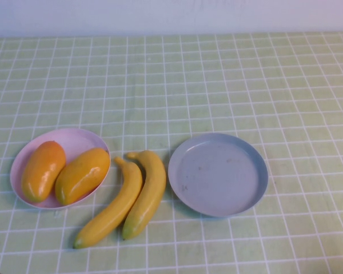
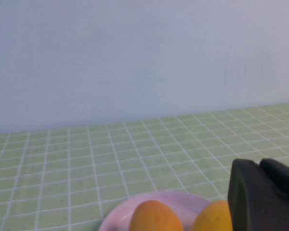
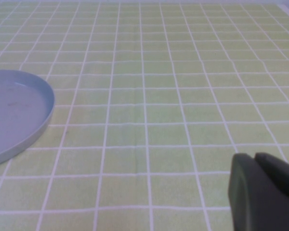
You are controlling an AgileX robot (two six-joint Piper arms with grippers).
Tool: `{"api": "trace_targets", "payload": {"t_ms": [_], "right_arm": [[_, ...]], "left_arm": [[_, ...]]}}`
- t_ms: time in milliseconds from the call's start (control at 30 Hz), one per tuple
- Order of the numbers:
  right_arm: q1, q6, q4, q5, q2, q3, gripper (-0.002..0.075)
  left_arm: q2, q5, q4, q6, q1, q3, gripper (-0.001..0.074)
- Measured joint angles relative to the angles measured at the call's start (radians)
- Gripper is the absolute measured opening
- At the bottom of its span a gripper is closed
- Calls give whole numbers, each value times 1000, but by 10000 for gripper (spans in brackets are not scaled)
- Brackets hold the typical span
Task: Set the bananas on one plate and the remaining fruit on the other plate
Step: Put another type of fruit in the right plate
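Observation:
Two orange-yellow mango-like fruits (image 1: 42,169) (image 1: 82,174) lie side by side in the pale pink plate (image 1: 74,140) at the front left. Two yellow bananas (image 1: 111,206) (image 1: 146,193) lie on the cloth between the plates. The grey-blue plate (image 1: 218,174) stands bare at the front centre-right. Neither arm shows in the high view. My left gripper (image 2: 259,163) is shut and empty, high up, just short of the pink plate (image 2: 183,202) and its fruits (image 2: 155,217). My right gripper (image 3: 254,156) is shut and empty over bare cloth, to the right of the grey-blue plate (image 3: 19,110).
A green checked cloth (image 1: 217,80) covers the whole table. A pale wall (image 1: 171,14) runs along the far edge. The far half of the table holds nothing.

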Motion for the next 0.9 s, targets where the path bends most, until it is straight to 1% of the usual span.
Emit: {"api": "trace_targets", "payload": {"t_ms": [100, 200, 267, 400, 533, 667, 900], "right_arm": [[0, 0, 1, 0, 0, 0, -17], [0, 0, 2, 0, 0, 0, -17], [0, 0, 2, 0, 0, 0, -17], [0, 0, 2, 0, 0, 0, -17], [0, 0, 2, 0, 0, 0, -17], [0, 0, 2, 0, 0, 0, -17], [0, 0, 2, 0, 0, 0, -17]], "left_arm": [[-97, -16, -33, 29, 79, 49, 4], [-171, -22, -50, 36, 139, 109, 4], [-196, -15, -59, 37, 168, 131, 4], [-203, 65, -68, 40, 210, 135, 4], [-205, 218, -68, 42, 233, 135, 4], [-205, 367, -64, 43, 236, 135, 4], [-207, 392, -62, 43, 236, 135, 4]]}}
